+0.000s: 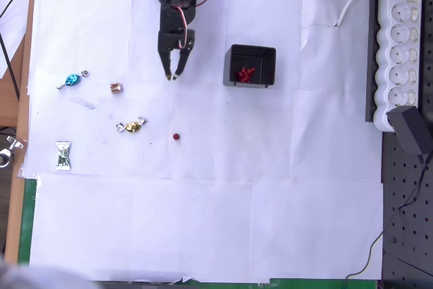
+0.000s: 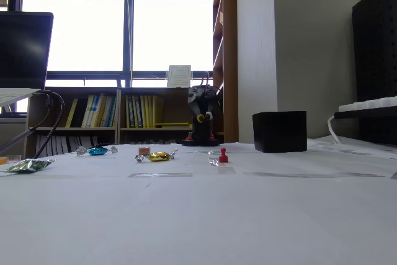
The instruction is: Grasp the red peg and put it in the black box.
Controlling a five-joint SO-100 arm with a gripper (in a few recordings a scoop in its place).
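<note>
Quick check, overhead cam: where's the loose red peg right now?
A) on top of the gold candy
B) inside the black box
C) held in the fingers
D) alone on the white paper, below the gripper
D: the red peg lies alone on the white paper, below the gripper and right of the gold-wrapped candy; the black box holds other red pegs.

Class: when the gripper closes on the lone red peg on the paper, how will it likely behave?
The red peg looks tiny, so probably very light. It stands upright on a narrow base in the fixed view, so a nudge may tip it. Its rounded head could slip away.
</note>
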